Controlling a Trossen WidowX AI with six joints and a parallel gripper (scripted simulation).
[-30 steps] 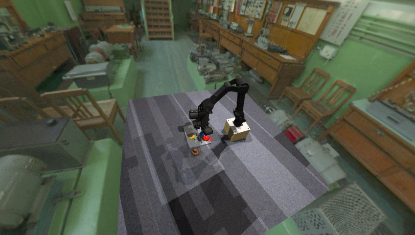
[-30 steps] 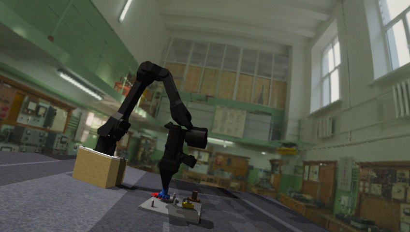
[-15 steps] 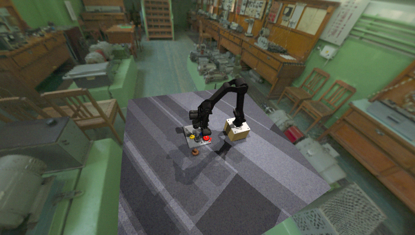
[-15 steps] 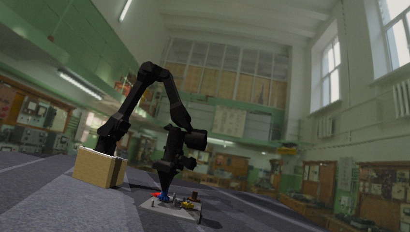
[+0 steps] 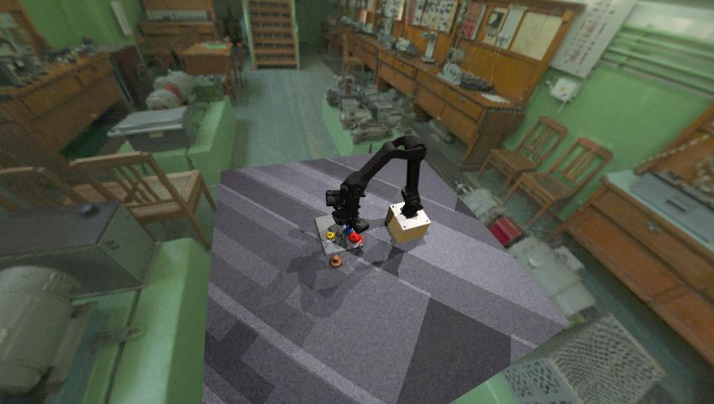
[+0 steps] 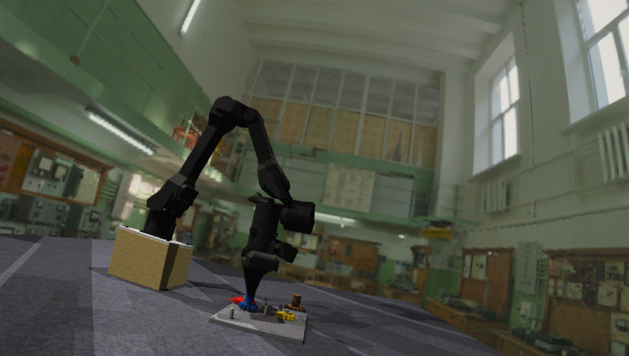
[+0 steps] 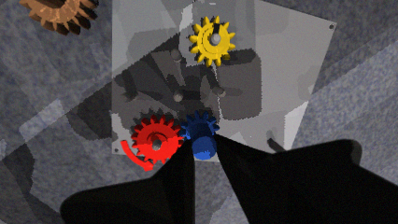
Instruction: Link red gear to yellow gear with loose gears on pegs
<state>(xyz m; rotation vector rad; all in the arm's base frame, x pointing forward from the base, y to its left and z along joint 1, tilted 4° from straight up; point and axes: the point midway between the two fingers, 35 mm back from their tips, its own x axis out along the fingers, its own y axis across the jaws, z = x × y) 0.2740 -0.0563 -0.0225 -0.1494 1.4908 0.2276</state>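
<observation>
1. The fingers [image 5: 349, 228] [image 6: 249, 296] grasp the blue gear [image 5: 348, 231] [image 6: 248, 305] [image 7: 200, 126] by its stem, low over the board [image 5: 328, 248] [image 6: 265, 327] [image 7: 299, 70].
2. In the wrist view, red [image 5: 354, 236] [image 6: 242, 300] [image 7: 156, 138] sits beside it at nine o'clock, yellow [image 5: 330, 236] [image 6: 285, 315] [image 7: 212, 41] at twelve.
3. Seating looks in hand; next, press flat, then let go.
4. Brown [image 5: 335, 262] [image 6: 295, 304] [image 7: 63, 11] waits on the bench [image 5: 360, 320] [image 6: 57, 308] [image 7: 28, 93] at eleven.

Blue gear [image 5: 349, 231] [image 6: 248, 305] [image 7: 201, 128] (knobbed), beside red gear [image 5: 354, 237] [image 6: 236, 300] [image 7: 157, 138]

Top: high, angled down across table to workshop floor, arm mid-distance | Exterior: low, near table height, tilted, facing arm, windows beyond | Wrist: close, looking down past gripper fingers at board [image 5: 325, 244] [image 6: 265, 326] [image 7: 280, 42] | Shared, top and exterior: whole arm, board
</observation>
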